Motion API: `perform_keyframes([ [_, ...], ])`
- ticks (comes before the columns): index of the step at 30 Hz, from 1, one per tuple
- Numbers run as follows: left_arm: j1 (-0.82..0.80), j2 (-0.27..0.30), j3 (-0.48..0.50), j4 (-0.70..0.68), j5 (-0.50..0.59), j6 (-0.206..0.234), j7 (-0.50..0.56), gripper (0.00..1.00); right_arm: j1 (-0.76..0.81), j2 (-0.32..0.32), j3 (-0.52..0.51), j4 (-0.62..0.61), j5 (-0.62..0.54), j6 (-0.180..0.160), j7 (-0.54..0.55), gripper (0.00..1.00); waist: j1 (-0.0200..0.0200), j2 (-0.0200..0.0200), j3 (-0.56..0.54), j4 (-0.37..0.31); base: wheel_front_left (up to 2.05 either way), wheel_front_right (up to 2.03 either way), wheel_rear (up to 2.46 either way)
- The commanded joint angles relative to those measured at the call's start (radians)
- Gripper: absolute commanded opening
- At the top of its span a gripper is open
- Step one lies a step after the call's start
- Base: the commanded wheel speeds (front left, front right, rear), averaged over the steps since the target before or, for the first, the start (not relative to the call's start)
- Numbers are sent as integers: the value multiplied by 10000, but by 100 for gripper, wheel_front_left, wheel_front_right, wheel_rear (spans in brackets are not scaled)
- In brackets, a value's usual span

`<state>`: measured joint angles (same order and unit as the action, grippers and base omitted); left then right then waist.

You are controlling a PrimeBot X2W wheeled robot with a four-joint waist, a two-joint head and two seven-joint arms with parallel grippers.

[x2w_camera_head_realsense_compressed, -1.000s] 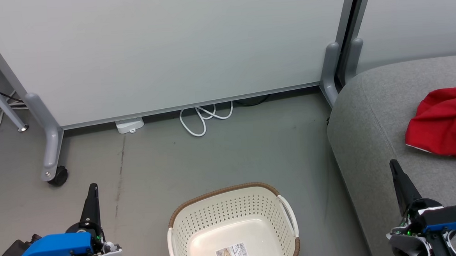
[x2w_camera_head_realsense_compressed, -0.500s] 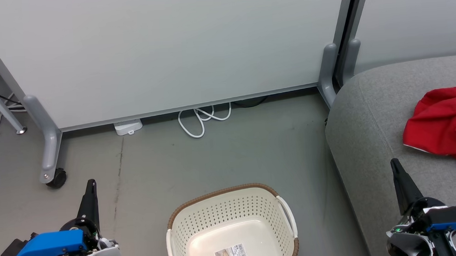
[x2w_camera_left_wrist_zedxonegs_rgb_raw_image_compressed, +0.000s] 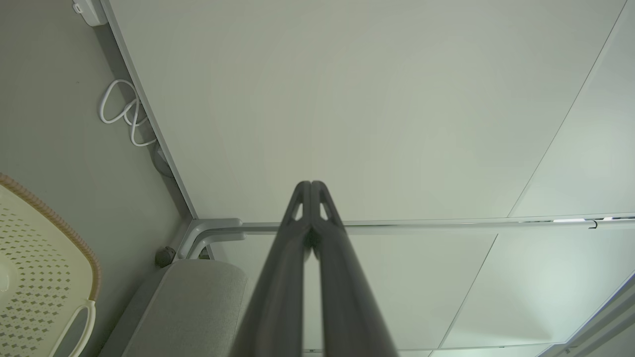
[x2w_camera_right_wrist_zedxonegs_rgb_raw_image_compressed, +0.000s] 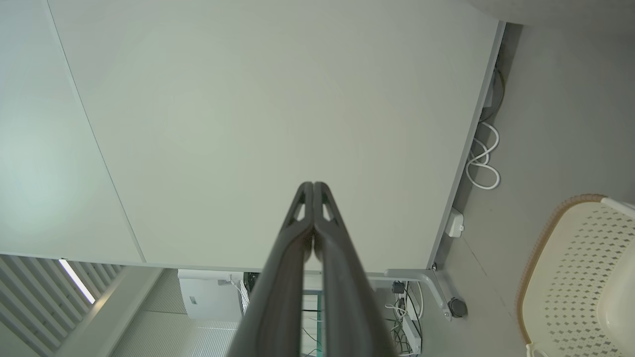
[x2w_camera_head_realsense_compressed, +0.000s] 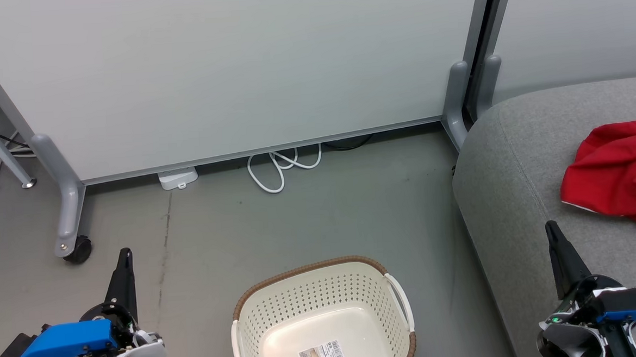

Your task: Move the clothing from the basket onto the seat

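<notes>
The red clothing [x2w_camera_head_realsense_compressed: 619,171] lies crumpled on the grey seat [x2w_camera_head_realsense_compressed: 520,189] at the right edge of the head view. On the floor at bottom centre stands the cream basket [x2w_camera_head_realsense_compressed: 281,311] with nothing in it but a barcode sticker on its bottom. My left gripper [x2w_camera_head_realsense_compressed: 125,254] is shut and points up, left of the basket. My right gripper [x2w_camera_head_realsense_compressed: 550,226] is shut too, over the seat's near part, below the clothing. In both wrist views the fingers [x2w_camera_left_wrist_zedxonegs_rgb_raw_image_compressed: 311,186] [x2w_camera_right_wrist_zedxonegs_rgb_raw_image_compressed: 313,186] press together with nothing between them. The basket's rim [x2w_camera_left_wrist_zedxonegs_rgb_raw_image_compressed: 74,238] [x2w_camera_right_wrist_zedxonegs_rgb_raw_image_compressed: 540,238] shows in both wrist views.
A white partition [x2w_camera_head_realsense_compressed: 225,69] on grey wheeled legs [x2w_camera_head_realsense_compressed: 72,213] stands behind the basket. A white cable loop [x2w_camera_head_realsense_compressed: 274,170] and a small white box [x2w_camera_head_realsense_compressed: 177,179] lie at its foot. The grey floor [x2w_camera_head_realsense_compressed: 298,217] spreads between partition, basket and seat.
The whole head view has shifted slightly, so the camera has moved. Both grippers stay shut. The clothing and the basket keep their places.
</notes>
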<state>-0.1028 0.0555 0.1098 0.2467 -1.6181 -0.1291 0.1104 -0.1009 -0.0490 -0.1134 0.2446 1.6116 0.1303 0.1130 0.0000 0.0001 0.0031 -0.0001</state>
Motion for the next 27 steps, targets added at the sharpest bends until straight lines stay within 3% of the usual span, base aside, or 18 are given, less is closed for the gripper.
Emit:
perform_keyframes([
  [1,-104,-22,12,-45,20,-28,23,0,-142,-23,-17,17,23,7,23,0,0,-1,0,1,0,0,0],
  [27,-106,-32,33,-45,47,-28,43,0,-142,-23,-15,16,25,7,21,0,0,-1,0,1,0,0,0],
])
